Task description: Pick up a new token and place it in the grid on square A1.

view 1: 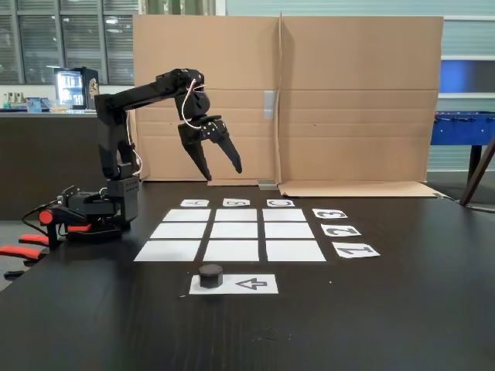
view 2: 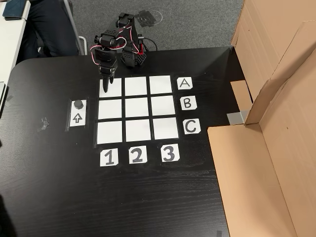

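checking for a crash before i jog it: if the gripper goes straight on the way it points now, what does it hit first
Probably a square in row B: the gripper hangs open, fingers down, above that row with nothing between. Depth is unclear, so it might land nearer the cell's edge.

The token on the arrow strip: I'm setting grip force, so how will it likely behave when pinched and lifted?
The token looks short and squat, so it probably won't tip. Its matte, slightly faceted side should give the end effector some hold. Being small, it's likely light; it might roll if dropped on edge.
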`<state>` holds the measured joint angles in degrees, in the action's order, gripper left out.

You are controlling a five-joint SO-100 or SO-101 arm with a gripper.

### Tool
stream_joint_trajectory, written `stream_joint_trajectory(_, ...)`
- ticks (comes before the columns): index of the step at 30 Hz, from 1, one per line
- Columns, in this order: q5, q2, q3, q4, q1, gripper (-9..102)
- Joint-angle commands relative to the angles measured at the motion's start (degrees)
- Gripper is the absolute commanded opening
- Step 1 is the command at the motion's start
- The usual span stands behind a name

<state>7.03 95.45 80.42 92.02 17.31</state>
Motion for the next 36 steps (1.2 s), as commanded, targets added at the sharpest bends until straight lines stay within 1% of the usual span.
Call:
stream_joint_trajectory(1,0.09,1.93,-2.11,0.53,2.64,30)
stream_joint_trajectory(10,2.72,-2.64,-1.67,0.09,10.28,31)
stream_joint_trajectory(19,6.59,-8.61,-1.76,-0.26,15.12,31)
stream_joint_trajectory(36,11.25,-13.71,-3.34,-3.25,25.14,31)
